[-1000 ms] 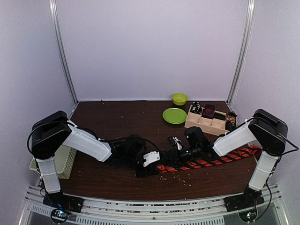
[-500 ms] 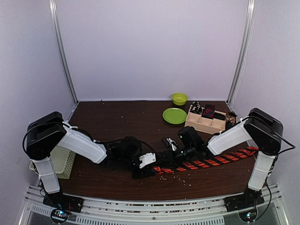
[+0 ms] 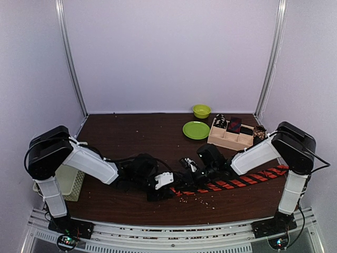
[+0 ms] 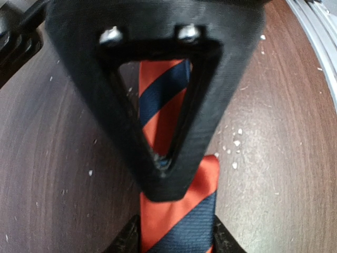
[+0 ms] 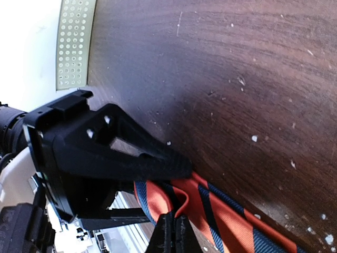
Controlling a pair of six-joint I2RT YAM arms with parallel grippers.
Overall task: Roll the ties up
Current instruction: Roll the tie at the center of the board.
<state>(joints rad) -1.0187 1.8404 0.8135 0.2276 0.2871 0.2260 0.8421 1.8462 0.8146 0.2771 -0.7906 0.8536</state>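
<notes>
The orange-red tie (image 3: 237,183) with dark diagonal stripes lies across the brown table, from the right edge toward the middle. Its near end (image 4: 179,211) lies flat between my left gripper's (image 4: 176,240) two fingers, which stand apart along its edges. My right gripper (image 5: 174,227) is shut on a raised fold of the tie (image 5: 231,221), right beside a left finger (image 5: 121,153). From above, the left gripper (image 3: 169,191) and the right gripper (image 3: 184,182) meet at the tie's left end. Rolled ties (image 3: 234,125) sit in a wooden box.
The wooden compartment box (image 3: 225,138) stands at the back right, with a green plate (image 3: 196,129) and a green bowl (image 3: 201,110) beside it. A pale green mesh basket (image 3: 71,182) sits at the left edge. Pale crumbs dot the table.
Both grippers and the tie's end have shifted left. The right gripper has closed onto a fold of the tie. The left gripper's fingers have spread slightly.
</notes>
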